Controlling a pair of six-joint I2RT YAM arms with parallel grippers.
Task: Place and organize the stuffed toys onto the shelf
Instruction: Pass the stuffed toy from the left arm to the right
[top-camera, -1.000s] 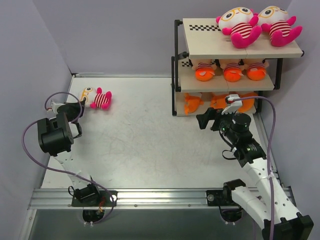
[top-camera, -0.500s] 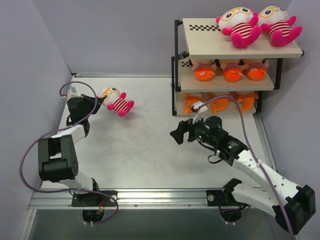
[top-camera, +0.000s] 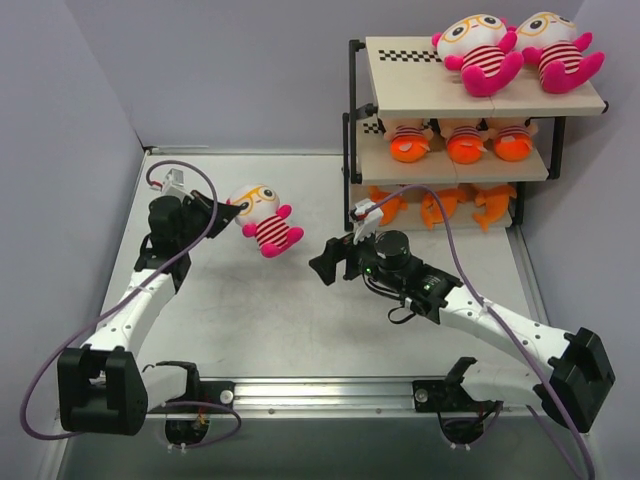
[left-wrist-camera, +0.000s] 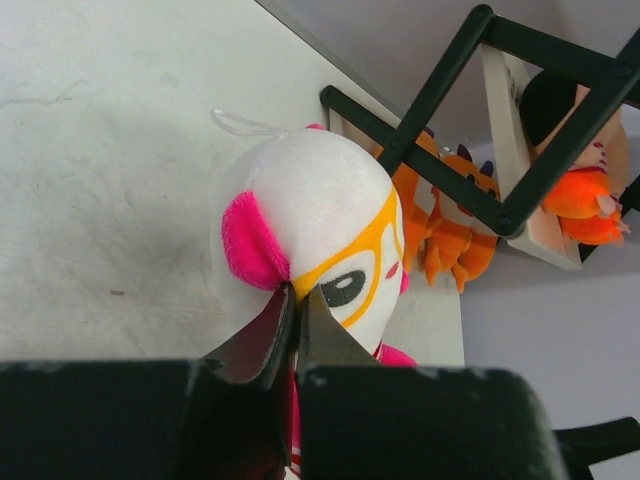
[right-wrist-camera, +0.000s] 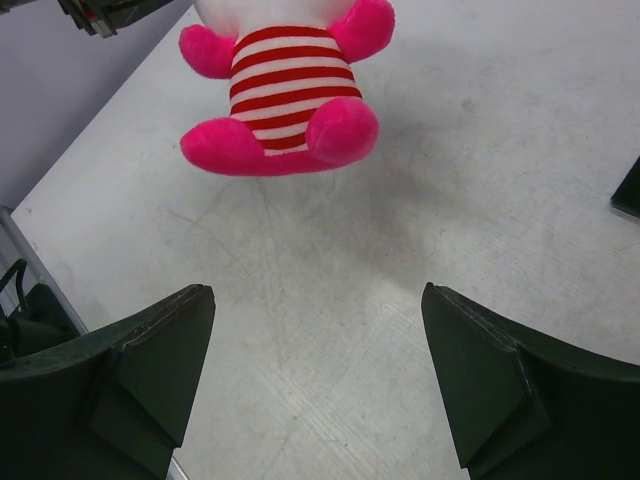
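Eight stuffed toys (top-camera: 478, 50) sit sorted on the shelf (top-camera: 400, 62) at upper right; the ninth, a pink glasses toy (top-camera: 266, 222), hangs centre-left over the tabletop (top-camera: 300, 330), head pinched in the left gripper (top-camera: 232, 210), the right gripper (top-camera: 325, 266) facing it wide, empty.

Left gripper (top-camera: 232, 213): closed on the head of a glasses toy (top-camera: 268, 222), left of centre over the table (top-camera: 300, 330). Right gripper (top-camera: 325, 265): near that toy on its right, not touching it, jaws spread, nothing between them. Shelf (top-camera: 400, 75): far right corner. Top board: two pink toys (top-camera: 478, 50) side by side at its right end. Middle board: three dolls (top-camera: 463, 140) in a row. Bottom board: three dinosaurs (top-camera: 435, 205) in a row.
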